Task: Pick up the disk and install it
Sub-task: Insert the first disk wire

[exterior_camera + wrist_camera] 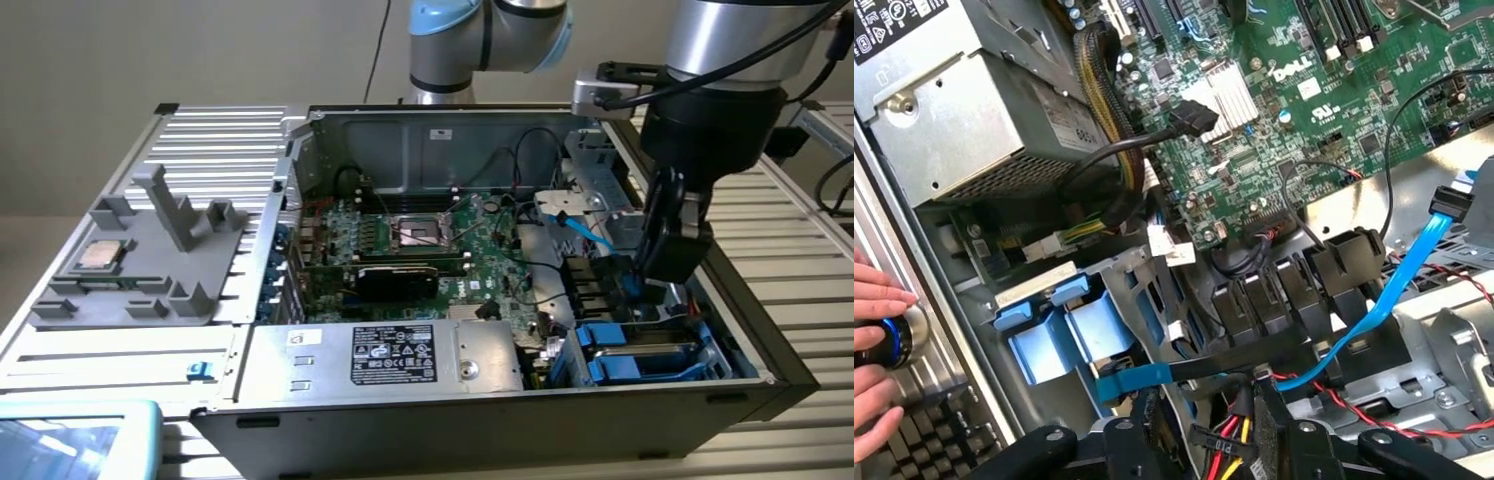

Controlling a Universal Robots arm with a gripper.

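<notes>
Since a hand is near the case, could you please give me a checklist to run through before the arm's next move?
1. Disk lies in the corner bay: ok.
2. Disk fully seated there: cannot tell.
3. Gripper above the disk, apart from it: ok.
4. Blue cable clear of the gripper: cannot tell.
5. Person's hand outside the case, resting on a knob: ok.

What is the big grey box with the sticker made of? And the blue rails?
The grey box looks like bare sheet metal: dull silvery shine, punched vent holes. The blue rails look like plastic: even matte colour, rounded moulded edges, though that's a guess.
</notes>
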